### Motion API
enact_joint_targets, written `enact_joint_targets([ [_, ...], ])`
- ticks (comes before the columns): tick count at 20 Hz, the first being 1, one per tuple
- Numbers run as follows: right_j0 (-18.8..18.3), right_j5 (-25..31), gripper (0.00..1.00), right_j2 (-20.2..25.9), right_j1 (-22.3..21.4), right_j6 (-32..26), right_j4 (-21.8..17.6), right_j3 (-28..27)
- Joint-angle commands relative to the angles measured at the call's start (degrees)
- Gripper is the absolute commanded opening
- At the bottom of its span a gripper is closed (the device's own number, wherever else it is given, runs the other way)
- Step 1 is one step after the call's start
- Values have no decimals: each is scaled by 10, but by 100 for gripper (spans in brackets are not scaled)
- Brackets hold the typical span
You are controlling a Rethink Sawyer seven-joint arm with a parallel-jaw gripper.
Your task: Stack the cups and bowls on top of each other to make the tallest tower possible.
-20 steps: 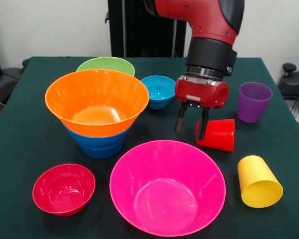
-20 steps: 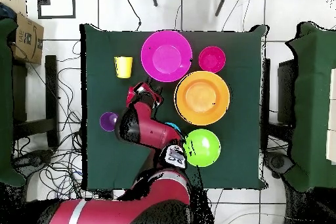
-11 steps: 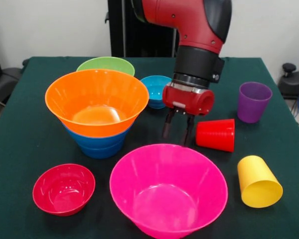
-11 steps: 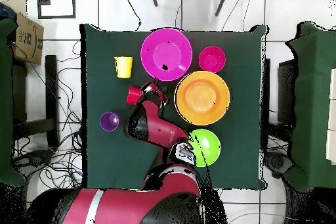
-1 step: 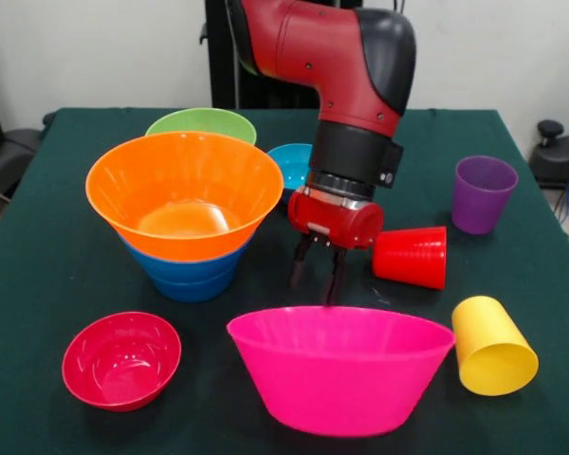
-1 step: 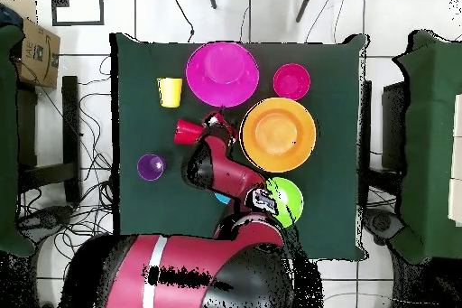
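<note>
My gripper (image 5: 315, 296) (image 6: 215, 121) is open at the far rim of the large pink bowl (image 5: 341, 372) (image 6: 222, 73), which sits tipped on the near table. The tower, an orange bowl (image 5: 184, 193) (image 6: 279, 134) nested on blue bowls (image 5: 191, 276), stands to the left in the front view. Behind it sits a green bowl (image 5: 201, 123) (image 6: 289, 198). The arm partly hides a light-blue bowl (image 5: 291, 161). A small red bowl (image 5: 121, 359) (image 6: 291, 81) sits at the near left. The red cup (image 5: 412, 256) (image 6: 188, 130) and yellow cup (image 5: 491, 346) (image 6: 169, 92) lie on their sides. The purple cup (image 5: 484, 192) (image 6: 150, 166) is upright.
Dark green cloth covers the table (image 5: 38, 256). In the overhead view a cardboard box (image 6: 34, 50) sits off the table's left side, and cables lie on the floor around the table.
The gripper moved from beside the red cup to the pink bowl's far rim. The pink bowl tipped, now showing its side.
</note>
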Motion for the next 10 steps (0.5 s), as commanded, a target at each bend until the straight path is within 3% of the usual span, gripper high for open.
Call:
enact_joint_targets([
  [1,0,16,100,66,38,84,-16,-35],
  [10,7,44,100,66,8,85,-8,-9],
])
